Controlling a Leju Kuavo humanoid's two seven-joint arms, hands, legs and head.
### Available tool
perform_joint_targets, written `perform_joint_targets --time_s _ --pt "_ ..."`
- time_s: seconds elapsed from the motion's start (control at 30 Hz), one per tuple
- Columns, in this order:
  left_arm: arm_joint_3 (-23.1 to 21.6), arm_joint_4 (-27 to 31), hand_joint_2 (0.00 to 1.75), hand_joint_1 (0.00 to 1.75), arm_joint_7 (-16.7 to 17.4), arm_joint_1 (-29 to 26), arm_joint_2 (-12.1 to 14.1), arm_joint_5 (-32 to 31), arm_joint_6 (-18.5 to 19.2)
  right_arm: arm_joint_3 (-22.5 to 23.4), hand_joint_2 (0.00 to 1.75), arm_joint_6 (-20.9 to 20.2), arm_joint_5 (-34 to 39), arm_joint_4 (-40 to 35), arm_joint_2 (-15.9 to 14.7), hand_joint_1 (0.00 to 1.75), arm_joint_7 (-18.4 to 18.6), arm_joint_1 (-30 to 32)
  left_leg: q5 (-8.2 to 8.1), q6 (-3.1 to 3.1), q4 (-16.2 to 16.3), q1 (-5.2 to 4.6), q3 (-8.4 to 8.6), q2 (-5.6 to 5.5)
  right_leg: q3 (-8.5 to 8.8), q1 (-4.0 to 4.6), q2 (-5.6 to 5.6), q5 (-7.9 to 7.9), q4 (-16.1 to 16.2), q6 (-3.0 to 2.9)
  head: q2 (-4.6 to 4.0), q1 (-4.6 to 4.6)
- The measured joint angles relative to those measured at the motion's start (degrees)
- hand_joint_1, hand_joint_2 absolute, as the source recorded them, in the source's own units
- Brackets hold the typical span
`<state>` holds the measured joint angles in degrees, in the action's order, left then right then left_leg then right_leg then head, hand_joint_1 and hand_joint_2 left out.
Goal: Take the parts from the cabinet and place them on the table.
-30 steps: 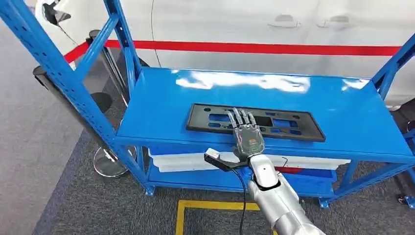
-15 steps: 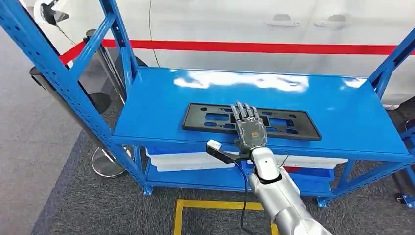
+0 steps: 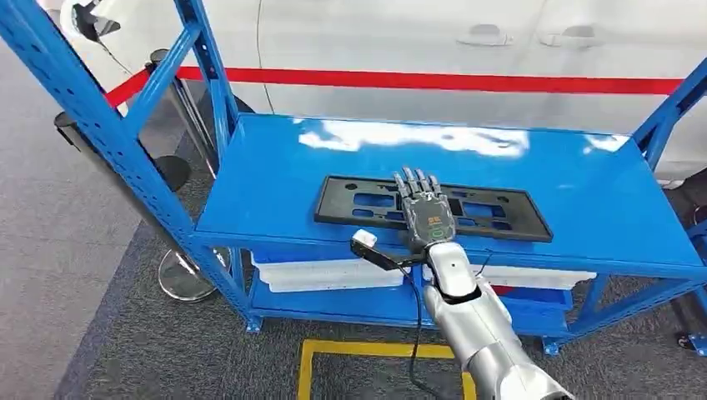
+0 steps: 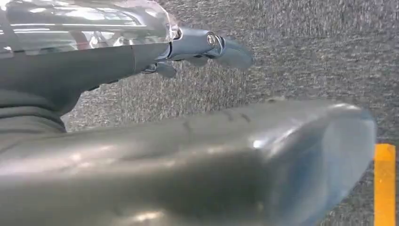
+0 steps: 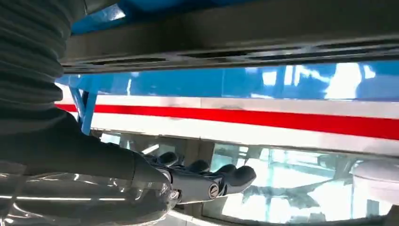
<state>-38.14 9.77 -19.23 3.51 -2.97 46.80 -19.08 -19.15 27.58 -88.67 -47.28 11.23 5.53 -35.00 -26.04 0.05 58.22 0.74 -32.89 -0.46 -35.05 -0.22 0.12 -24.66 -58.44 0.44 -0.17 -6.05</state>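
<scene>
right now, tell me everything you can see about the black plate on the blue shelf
The black plate is a long, flat rectangular frame, plastic by its matte look, with rectangular cutouts showing blue through them. It lies flat near the front edge of the blue shelf. The right hand is stretched over its middle, fingers extended; contact is unclear.

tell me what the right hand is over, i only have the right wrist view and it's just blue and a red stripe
Observer: The right hand lies stretched out flat over a black flat part on the top shelf of the blue cabinet.
Operator: is it holding the part
Observer: No grip shows; the fingers point straight ahead across the part's middle, none curled round an edge.
Operator: where's the left hand
Observer: The left hand hangs over grey carpet, beside a yellow floor line, holding nothing.
</scene>
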Motion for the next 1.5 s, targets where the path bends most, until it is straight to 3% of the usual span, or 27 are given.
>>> perform_joint_targets --time_s 0.07,0.13,0.2,0.27,0.3,0.33,0.4,0.43,0.57,0.63,0.73,0.77,0.8,0.83,0.9,0.93,1.03,1.07,1.1,1.13,1.23,1.27,1.3,1.33,1.4,1.43,1.5 --pt "0.0 0.0 0.00 0.00 0.0 0.0 0.0 0.1 0.0 0.0 1.75 0.1 0.0 0.7 0.0 1.68 1.2 -0.4 0.02 -0.80 -0.4 -0.02 0.24 0.01 0.10 -0.14 0.05 0.16 0.4 -0.79 0.00 0.00" --pt "0.0 0.0 0.00 0.00 -0.1 0.0 0.0 0.2 -0.2 -0.1 1.75 0.0 0.0 1.8 0.2 1.69 2.5 -1.3 -1.82 -1.03 2.1 0.12 -0.79 0.16 0.48 -0.52 -0.11 0.41 1.0 -1.50 0.00 0.00" --pt "-0.1 0.0 0.00 0.00 -0.2 0.0 0.0 0.6 -0.2 -0.3 1.75 -0.9 0.0 4.2 0.3 1.75 4.0 -2.8 -6.66 -1.26 11.7 0.18 -5.40 0.14 0.48 -0.32 -0.21 0.32 0.9 -1.90 0.00 0.00" --pt "-0.1 0.0 0.00 0.00 0.0 -0.1 0.0 0.8 -0.2 -0.5 1.75 -1.9 0.0 6.0 0.3 1.75 4.8 -3.4 -8.43 -1.41 18.5 0.18 -8.89 0.15 0.49 -0.08 -0.27 0.24 0.9 -2.02 0.00 0.00" --pt "0.0 0.0 0.00 0.00 0.1 -0.1 0.0 0.9 -0.3 -0.6 1.75 -2.2 0.0 6.9 0.3 1.75 5.1 -3.6 -7.30 -1.34 17.9 0.18 -8.77 0.15 0.55 0.01 -0.25 0.20 0.8 -2.05 0.00 0.00" --pt "0.0 0.0 0.00 0.00 0.1 -0.1 0.0 1.2 -0.3 -0.6 1.75 -2.4 0.0 7.5 0.3 1.75 5.1 -4.0 -4.81 -1.22 14.4 0.18 -7.33 0.16 0.62 0.03 -0.20 0.12 0.7 -2.05 0.00 0.00" --pt "0.0 0.0 0.00 0.00 0.2 -0.1 0.1 1.7 -0.5 -0.6 1.75 -2.4 0.0 9.1 0.5 1.75 5.1 -5.0 0.58 -0.80 4.0 0.17 -2.50 0.20 0.83 0.04 -0.06 -0.25 0.3 -1.74 0.00 0.00" --pt "0.1 0.0 0.00 0.00 0.2 -0.1 0.1 1.8 -0.6 -0.6 1.75 -2.4 0.0 9.8 0.6 1.75 5.1 -5.6 0.31 -0.55 1.2 -0.09 -1.17 0.23 0.66 0.38 -0.04 -0.48 0.0 -1.44 0.00 0.00" --pt "0.2 0.0 0.00 0.00 0.9 -0.1 0.0 2.5 -1.6 -0.9 1.75 -2.2 0.0 12.7 1.2 1.75 4.2 -7.1 0.61 0.52 0.6 -0.11 -1.22 0.10 0.37 0.50 0.03 -0.26 0.0 -0.46 0.00 0.00" --pt "0.3 0.0 0.00 0.00 1.2 0.0 -0.2 2.7 -2.0 -1.1 1.75 -2.1 0.0 13.5 1.5 1.75 4.0 -7.4 0.97 1.16 0.0 0.27 -0.97 0.20 -0.31 0.24 0.01 -1.88 -1.7 0.24 0.00 0.00" --pt "0.6 0.0 0.00 0.00 1.4 0.0 -0.3 3.0 -2.6 -1.2 1.75 -1.5 0.0 15.1 1.8 1.75 3.5 -7.7 0.93 1.50 0.1 0.25 -1.04 0.16 -6.42 -0.17 -0.01 -8.07 -14.7 0.92 0.00 0.00" --pt "0.7 0.0 0.00 0.00 1.5 0.0 -0.3 3.1 -2.7 -1.3 1.75 -1.2 0.0 15.7 1.9 1.75 3.2 -7.7 0.93 1.49 0.1 0.25 -1.03 0.12 -8.14 -0.23 -0.03 -8.76 -18.0 1.02 0.00 0.00" --pt "0.7 0.0 0.00 0.00 1.5 -0.1 -0.4 3.1 -2.9 -1.4 1.75 -0.6 0.0 16.2 2.1 1.75 2.7 -7.8 0.92 1.48 0.1 0.26 -0.95 0.06 -8.34 -0.36 -0.04 -7.84 -18.1 1.06 0.00 0.00" --pt "0.7 0.0 0.00 0.00 1.5 -0.1 -0.5 3.3 -3.1 -1.4 1.75 -0.1 0.0 16.6 2.2 1.75 2.3 -7.9 0.88 1.42 0.1 0.26 -0.83 -0.02 -6.98 -0.48 -0.04 -5.67 -15.2 0.99 0.00 0.00" --pt "0.8 0.0 0.00 0.00 1.5 -0.1 -0.6 3.6 -3.3 -1.4 1.75 0.9 0.1 17.0 2.7 1.75 1.1 -8.3 0.69 1.14 0.1 0.26 -0.46 -0.07 -1.37 -0.50 -0.05 -0.32 -4.0 0.56 0.00 0.00" --pt "0.8 0.0 0.00 0.00 1.5 0.0 -0.7 3.7 -3.4 -1.4 1.75 1.3 0.2 17.1 2.9 1.75 0.3 -8.4 0.63 0.93 0.0 0.22 -0.42 -0.03 0.44 -0.41 -0.02 -0.32 -0.2 0.27 0.00 0.00" --pt "0.9 0.0 0.00 0.00 1.4 0.0 -0.9 4.2 -3.7 -0.7 1.75 3.0 4.3 17.0 3.7 1.75 -4.4 -7.9 0.59 -0.05 0.0 -0.01 -0.63 0.02 0.20 0.18 0.13 -0.25 -0.1 -0.29 0.00 0.00" --pt "0.9 0.0 0.00 0.00 1.4 0.0 -0.9 4.3 -3.9 -0.2 1.75 3.3 6.7 16.5 4.0 1.75 -6.6 -7.5 0.71 -0.47 -0.2 0.02 -0.47 0.03 0.20 0.23 0.19 -0.16 0.1 -0.66 0.00 0.00" --pt "1.0 0.0 0.00 0.00 1.4 0.0 -0.9 4.4 -4.1 0.4 1.75 3.2 10.0 15.2 4.4 1.75 -9.2 -7.0 0.27 -0.81 0.1 0.06 -0.73 0.07 0.59 -0.48 0.15 0.29 0.9 -1.26 0.00 -0.02" --pt "1.0 0.0 0.00 0.00 1.4 0.0 -0.9 4.8 -4.3 1.0 1.75 2.5 15.5 12.6 4.8 1.75 -12.8 -6.3 -0.82 -0.90 1.5 0.15 -0.99 0.16 0.88 -0.26 0.15 0.36 1.1 -1.62 0.00 0.00" --pt "1.2 0.0 0.00 0.00 1.5 -0.1 -0.9 4.9 -4.5 1.7 1.75 -1.1 31.1 3.5 5.0 1.75 -19.4 -4.0 -7.13 -1.17 13.6 0.29 -6.13 0.15 1.18 0.07 0.05 0.12 1.1 -2.31 0.00 0.00" --pt "1.2 0.0 0.00 0.00 1.6 -0.1 -0.9 5.0 -4.5 2.1 1.75 -2.4 37.4 -1.3 4.9 1.75 -20.3 -2.8 -8.37 -1.31 17.3 0.29 -7.84 0.17 1.23 0.19 0.01 0.08 1.1 -2.34 0.00 0.00" --pt "1.1 0.0 0.00 0.00 1.7 -0.2 -0.9 5.0 -4.5 2.3 1.75 -3.4 41.0 -4.5 4.8 1.75 -20.6 -1.9 -8.06 -1.33 18.1 0.34 -8.14 0.18 1.30 0.21 0.03 0.07 1.1 -2.35 0.00 0.00" --pt "1.1 0.0 0.00 0.00 1.8 -0.2 -0.9 5.0 -4.5 2.3 1.75 -4.5 44.5 -8.4 4.5 1.75 -20.7 -0.9 -6.49 -1.31 16.1 0.37 -7.12 0.18 1.37 0.19 0.07 0.07 1.0 -2.33 0.00 0.00" --pt "1.1 0.0 0.00 0.00 1.8 -0.2 -0.8 5.1 -4.5 2.4 1.75 -6.1 49.9 -16.4 3.4 1.75 -20.7 2.1 -1.42 -1.23 5.6 0.56 -1.73 0.28 1.40 0.05 0.15 -0.11 0.7 -1.97 0.00 0.00" --pt "1.1 0.0 0.00 0.00 1.8 -0.2 -0.8 5.2 -4.5 2.4 1.75 -6.4 51.7 -19.6 3.0 1.75 -20.7 3.2 -0.48 -1.13 0.6 0.65 0.70 0.33 1.26 -0.01 0.14 -0.28 0.3 -1.70 0.00 0.00" --pt "1.1 0.0 0.00 0.00 1.6 -0.1 -0.8 5.3 -4.4 2.9 1.75 -7.4 56.0 -27.0 1.8 1.75 -20.8 5.8 -0.69 -0.32 0.7 0.13 0.46 -0.01 0.71 0.28 0.24 -0.30 -0.1 -0.90 0.00 -0.02"
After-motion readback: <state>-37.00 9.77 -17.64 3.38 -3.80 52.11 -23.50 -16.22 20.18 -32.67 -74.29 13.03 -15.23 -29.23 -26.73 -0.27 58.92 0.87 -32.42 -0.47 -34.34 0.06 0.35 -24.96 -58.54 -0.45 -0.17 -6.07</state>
